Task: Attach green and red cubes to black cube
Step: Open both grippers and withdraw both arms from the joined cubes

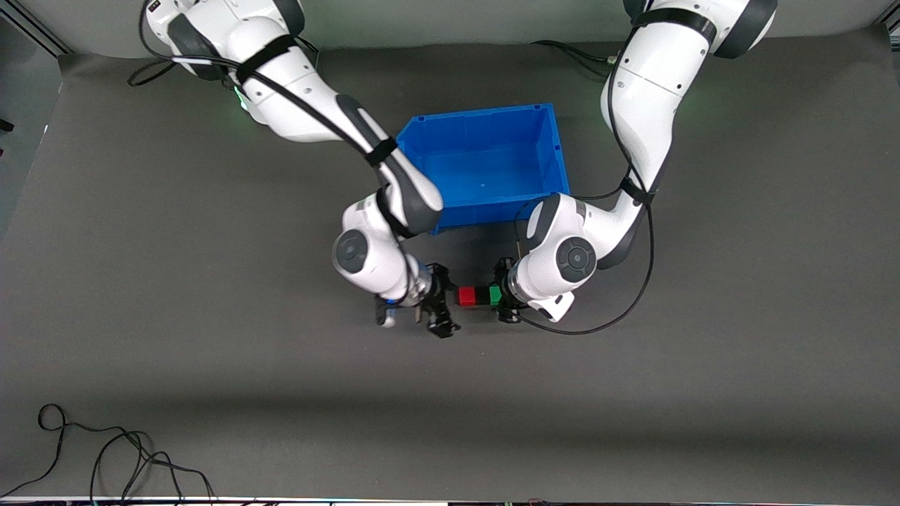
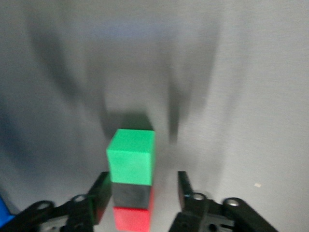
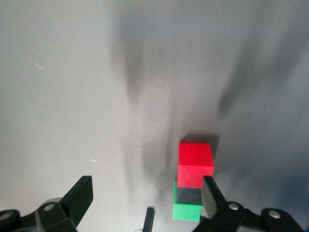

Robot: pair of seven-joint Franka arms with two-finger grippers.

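Grey table (image 1: 211, 393), blue bin (image 1: 555, 151) seemingly empty

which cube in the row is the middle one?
The black cube. It sits between the red cube at the right arm's end of the row and the green cube at the left arm's end, touching both.

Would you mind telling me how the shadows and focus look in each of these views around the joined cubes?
Front view: sharp, with a soft dark shadow on the table between the blue bin and the cubes. Left wrist view: the green cube is fairly crisp, long blurred shadow streaks run over the grey surface. Right wrist view: the red cube is slightly soft, with similar smeared shadows.
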